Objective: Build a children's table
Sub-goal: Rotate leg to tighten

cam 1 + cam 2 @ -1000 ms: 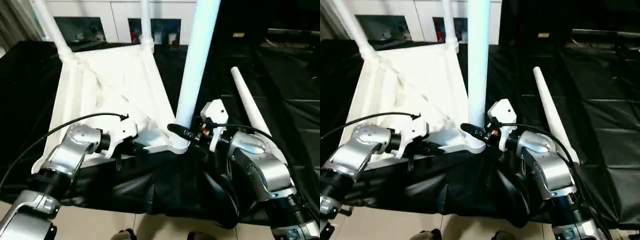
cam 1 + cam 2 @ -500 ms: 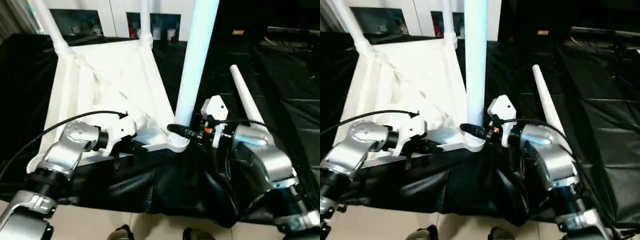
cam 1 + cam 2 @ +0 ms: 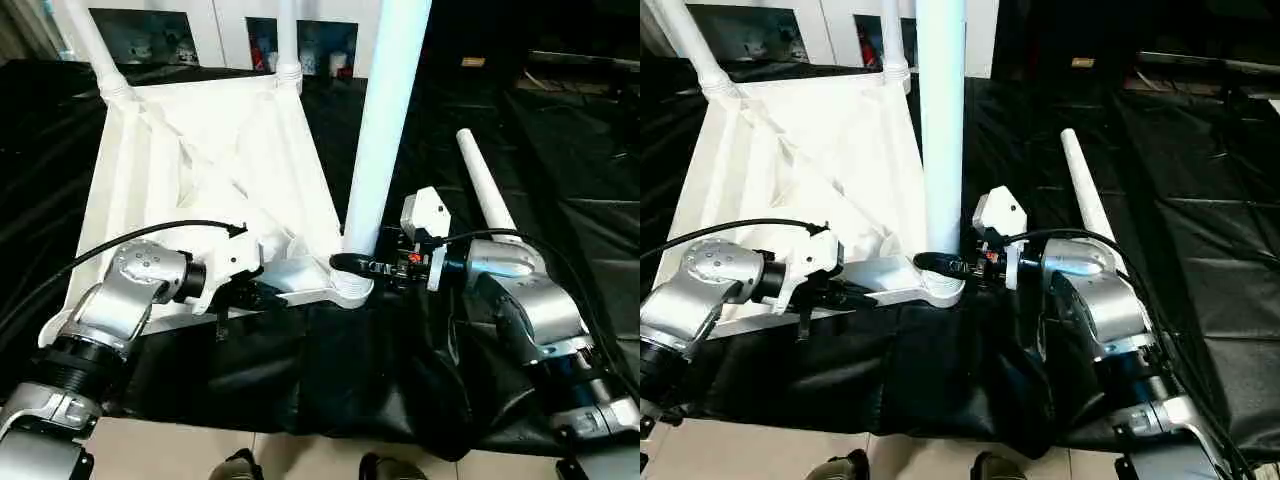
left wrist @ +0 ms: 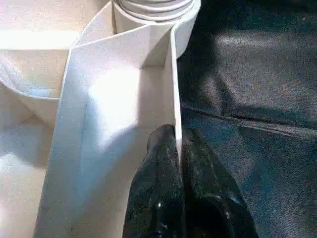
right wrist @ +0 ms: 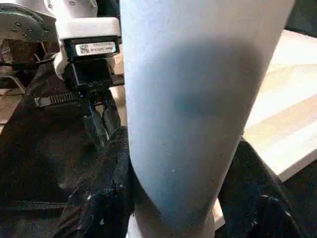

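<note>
An upturned white tabletop (image 3: 190, 170) lies on black cloth. Two far legs stand socketed. The right gripper (image 3: 352, 266) clasps a third leg (image 3: 385, 120), upright in the near corner socket just beyond the left gripper (image 4: 172, 148), which pinches the tabletop's rim. The fourth leg (image 3: 482, 182) lies beyond the right gripper, pointing away, unfitted.

upright leg (image 3: 385, 120) in tabletop (image 3: 190, 170) near-right socket; loose leg (image 3: 482, 182) lies right, seemingly apart.

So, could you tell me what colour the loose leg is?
White; the loose leg shows best in the right eye view.
</note>
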Robot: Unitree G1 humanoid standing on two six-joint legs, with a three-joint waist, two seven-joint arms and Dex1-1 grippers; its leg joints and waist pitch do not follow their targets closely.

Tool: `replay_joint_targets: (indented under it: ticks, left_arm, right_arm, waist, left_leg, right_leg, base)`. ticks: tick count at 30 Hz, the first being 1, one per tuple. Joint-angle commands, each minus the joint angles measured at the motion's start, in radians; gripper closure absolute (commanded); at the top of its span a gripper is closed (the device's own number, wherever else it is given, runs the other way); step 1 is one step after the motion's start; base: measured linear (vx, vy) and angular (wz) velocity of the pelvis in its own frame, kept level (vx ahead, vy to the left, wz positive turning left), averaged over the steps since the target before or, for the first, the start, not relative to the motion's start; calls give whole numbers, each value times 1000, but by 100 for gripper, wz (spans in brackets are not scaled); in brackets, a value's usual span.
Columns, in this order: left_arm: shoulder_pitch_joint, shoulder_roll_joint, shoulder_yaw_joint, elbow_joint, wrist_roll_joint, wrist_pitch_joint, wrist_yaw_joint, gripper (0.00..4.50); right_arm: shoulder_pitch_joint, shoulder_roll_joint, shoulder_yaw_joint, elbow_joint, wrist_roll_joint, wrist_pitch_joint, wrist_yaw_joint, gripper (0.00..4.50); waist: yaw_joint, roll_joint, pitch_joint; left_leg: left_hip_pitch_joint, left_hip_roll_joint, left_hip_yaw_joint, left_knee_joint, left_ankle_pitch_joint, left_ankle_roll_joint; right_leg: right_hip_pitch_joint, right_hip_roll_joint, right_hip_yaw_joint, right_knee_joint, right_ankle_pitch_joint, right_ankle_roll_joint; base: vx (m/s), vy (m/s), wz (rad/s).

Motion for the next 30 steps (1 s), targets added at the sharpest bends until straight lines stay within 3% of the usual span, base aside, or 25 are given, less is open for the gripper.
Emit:
replay_joint_targets:
  ticks: [1, 3, 5, 7, 9, 12, 15, 20, 22, 23, 30]
  left_arm:
    - [21, 11, -10, 4, 15, 0, -1, 450]
    - [23, 8, -7, 3, 21, 5, 19, 450]
    - [38, -18, 15, -14, 24, 65, 108, 450]
    - [46, -36, 31, -32, 10, 99, 139, 450]
    - [50, -47, 35, -45, 8, 121, 156, 450]
    - [50, -90, 49, -70, 10, 195, 233, 450]
    - [36, -149, 65, -83, 19, 275, 329, 450]
    - [-11, -266, 92, -48, 50, 393, 519, 450]
    - [-36, -338, 97, -4, 65, 431, 616, 450]
    - [-45, -360, 101, 14, 70, 437, 648, 450]
    - [-74, -405, 90, 65, 102, 428, 714, 450]
  right_arm:
    - [58, -7, 68, 144, -71, 53, -17, 265]
    - [58, 0, 64, 152, -76, 51, -36, 265]
    - [53, 61, 21, 207, -108, 24, -204, 265]
    - [58, 89, 1, 220, -101, 32, -253, 265]
    - [66, 104, -2, 224, -101, 31, -272, 265]
    - [82, 151, -6, 238, -106, 30, -331, 265]
    - [76, 200, -8, 271, -113, 32, -393, 265]
    - [11, 281, -25, 400, -144, 6, -556, 265]
    - [-30, 337, -73, 478, -131, 8, -677, 265]
    - [-42, 354, -91, 498, -124, 9, -715, 265]
    - [-71, 409, -129, 530, -112, 12, -782, 265]
  waist:
    - [-2, -4, -30]
    - [-2, -4, -28]
    - [-3, -6, -27]
    - [-8, -8, -22]
    - [-10, -12, -23]
    - [-13, -11, -23]
    - [-17, -12, -24]
    - [-25, -14, -25]
    - [-23, -17, -28]
    - [-24, -16, -28]
    - [-20, -20, -33]
  left_leg:
    - [6, 12, 13, -54, -215, 26]
    - [6, 13, 13, -57, -231, 21]
    - [6, 14, 12, -59, -254, 12]
    - [-5, 12, 4, -69, -284, -12]
    - [-2, 12, -2, -72, -314, -19]
    - [2, 14, 2, -69, -318, -10]
    - [1, 12, 5, -67, -301, -13]
    - [1, 6, 8, -62, -294, -12]
    - [0, 6, 6, -62, -300, -7]
    - [3, 4, 8, -61, -306, -8]
    - [-2, 3, 1, -66, -345, -6]
  right_leg:
    - [19, -43, 20, -74, -230, -186]
    - [18, -44, 20, -75, -246, -189]
    - [16, -47, 21, -79, -294, -179]
    - [19, -51, 18, -83, -397, -156]
    - [13, -54, 19, -90, -489, -115]
    - [5, -49, 23, -93, -455, -116]
    - [5, -46, 22, -90, -404, -131]
    - [4, -43, 23, -92, -396, -133]
    - [6, -44, 22, -94, -420, -113]
    - [1, -42, 22, -97, -419, -106]
    - [1, -41, 19, -100, -442, -59]
  base:
    - [0, 0, 0]
    - [0, 0, 0]
    - [0, 0, 0]
    - [0, 0, 0]
    - [0, 0, 0]
    - [0, 0, 0]
    - [0, 0, 0]
    - [0, 0, 0]
    - [0, 0, 0]
    - [0, 0, 0]
    - [0, 0, 0]
